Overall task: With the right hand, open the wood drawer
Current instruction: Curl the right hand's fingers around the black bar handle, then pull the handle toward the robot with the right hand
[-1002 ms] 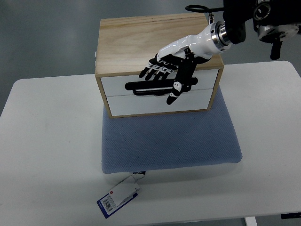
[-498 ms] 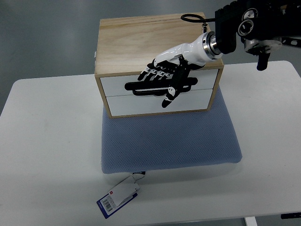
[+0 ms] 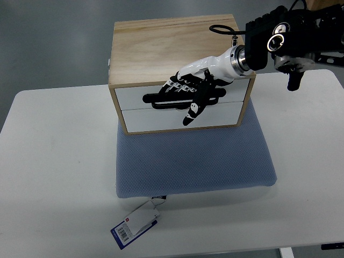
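Note:
A light wooden box (image 3: 161,48) with two white drawer fronts stands at the back of a blue mat (image 3: 193,161). Both drawers look pushed in. The upper drawer (image 3: 131,97) carries a long black handle (image 3: 158,101). My right hand (image 3: 180,102) comes in from the upper right, white-backed with black fingers. It lies over the right part of that handle, fingers (image 3: 177,85) slightly bent along the handle's top and thumb (image 3: 190,114) pointing down across the lower drawer (image 3: 150,119). The fingers are not closed around the handle. My left arm does not show.
The mat lies on a white table (image 3: 54,161), and a paper tag (image 3: 134,223) with blue print sticks out from its front edge. The dark forearm and wrist housing (image 3: 285,37) hang above the table's back right corner.
The right hand has slid down and slightly left onto the drawer front, its fingers bending more over the handle. The forearm has rotated. The drawer has not moved.

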You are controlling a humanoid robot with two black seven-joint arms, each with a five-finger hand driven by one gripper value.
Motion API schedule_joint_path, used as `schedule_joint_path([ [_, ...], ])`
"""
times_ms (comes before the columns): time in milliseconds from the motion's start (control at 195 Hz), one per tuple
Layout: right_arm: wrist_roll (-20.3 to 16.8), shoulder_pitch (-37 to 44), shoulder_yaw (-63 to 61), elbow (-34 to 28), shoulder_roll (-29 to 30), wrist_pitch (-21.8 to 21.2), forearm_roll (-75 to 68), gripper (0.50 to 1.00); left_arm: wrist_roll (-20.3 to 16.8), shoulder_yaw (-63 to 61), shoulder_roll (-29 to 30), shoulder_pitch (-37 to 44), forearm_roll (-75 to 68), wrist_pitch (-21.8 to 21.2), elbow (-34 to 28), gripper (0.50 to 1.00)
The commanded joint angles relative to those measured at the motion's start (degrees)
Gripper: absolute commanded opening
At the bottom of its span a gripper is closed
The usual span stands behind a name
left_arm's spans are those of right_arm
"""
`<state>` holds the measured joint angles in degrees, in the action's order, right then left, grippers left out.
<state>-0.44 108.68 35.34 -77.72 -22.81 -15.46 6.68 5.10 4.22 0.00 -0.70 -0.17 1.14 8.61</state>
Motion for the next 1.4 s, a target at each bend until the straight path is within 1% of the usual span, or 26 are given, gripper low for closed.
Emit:
schedule_joint_path([
  [0, 0.0, -0.7, 0.4, 0.0, 0.0, 0.6, 0.1, 0.915, 0.0, 0.0, 0.0, 0.0, 0.0, 0.0, 0.0, 1.000],
  [478, 0.0, -1.0, 0.9, -0.1, 0.0, -0.5, 0.2, 0.915, 0.0, 0.0, 0.0, 0.0, 0.0, 0.0, 0.0, 1.000],
  [750, -0.1, -0.6, 1.0, -0.1, -0.2, -2.7, 0.4, 0.915, 0.0, 0.0, 0.0, 0.0, 0.0, 0.0, 0.0, 1.000],
  [853, 0.0, -0.1, 1.0, -0.2, -0.8, -4.5, 0.4, 0.915, 0.0, 0.0, 0.0, 0.0, 0.0, 0.0, 0.0, 1.000],
  [894, 0.0, -0.1, 1.0, -0.2, -0.8, -4.5, 0.4, 0.915, 0.0, 0.0, 0.0, 0.0, 0.0, 0.0, 0.0, 1.000],
  [899, 0.0, 0.2, 1.0, -0.6, -1.1, -6.0, 0.4, 0.915, 0.0, 0.0, 0.0, 0.0, 0.0, 0.0, 0.0, 1.000],
  [920, 0.1, 0.4, 1.0, -0.7, -1.3, -6.7, 0.4, 0.917, 0.0, 0.0, 0.0, 0.0, 0.0, 0.0, 0.0, 1.000],
  [971, 0.2, 0.7, 1.0, -0.9, -1.4, -8.3, 0.4, 0.915, 0.0, 0.0, 0.0, 0.0, 0.0, 0.0, 0.0, 1.000],
  [1017, 0.2, 0.7, 1.0, -0.9, -1.4, -8.3, 0.4, 0.915, 0.0, 0.0, 0.0, 0.0, 0.0, 0.0, 0.0, 1.000],
  [1023, 0.2, 0.9, 1.0, -1.2, -1.5, -9.1, 0.4, 0.917, 0.0, 0.0, 0.0, 0.0, 0.0, 0.0, 0.0, 1.000],
  [1043, 0.2, 0.9, 1.0, -1.4, -1.6, -9.5, 0.4, 0.917, 0.0, 0.0, 0.0, 0.0, 0.0, 0.0, 0.0, 1.000],
  [1362, 0.2, 1.4, 1.0, -2.4, -2.1, -10.9, 0.4, 0.917, 0.0, 0.0, 0.0, 0.0, 0.0, 0.0, 0.0, 1.000],
  [1367, 0.2, 1.4, 1.0, -2.9, -2.2, -11.6, 0.5, 0.919, 0.0, 0.0, 0.0, 0.0, 0.0, 0.1, 0.0, 1.000],
  [1393, 0.2, 1.4, 1.0, -3.1, -2.2, -12.0, 0.7, 0.919, 0.0, 0.0, 0.0, 0.0, 0.0, 0.0, 0.0, 1.000],
])
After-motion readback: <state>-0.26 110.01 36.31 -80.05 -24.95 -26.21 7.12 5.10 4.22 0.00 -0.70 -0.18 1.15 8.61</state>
